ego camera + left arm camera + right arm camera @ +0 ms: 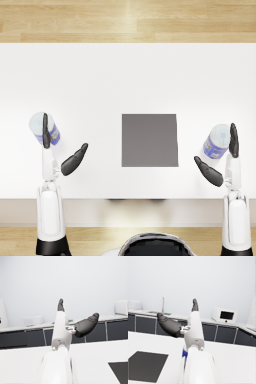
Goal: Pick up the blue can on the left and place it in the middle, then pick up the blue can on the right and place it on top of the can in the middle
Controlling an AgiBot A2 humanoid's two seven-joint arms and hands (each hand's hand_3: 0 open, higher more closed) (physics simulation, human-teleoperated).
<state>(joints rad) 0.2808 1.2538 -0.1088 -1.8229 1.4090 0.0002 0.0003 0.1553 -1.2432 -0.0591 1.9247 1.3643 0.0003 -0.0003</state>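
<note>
Overhead, the left hand (59, 147) stands open over the left blue can (44, 128) and the right hand (221, 157) open beside the right blue can (217, 141), the grey mat (149, 140) between. A careless close could topple either can. The left wrist view hides its can; the right wrist view shows only a blue sliver.

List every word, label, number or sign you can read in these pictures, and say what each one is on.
None can be read.
Left blue can: a blue label band, any print too blurred to read.
Right blue can: a blue label band, also too blurred.
Microwave on the far counter: no legible marking.
Dark mat, white table: plain, no text.
</note>
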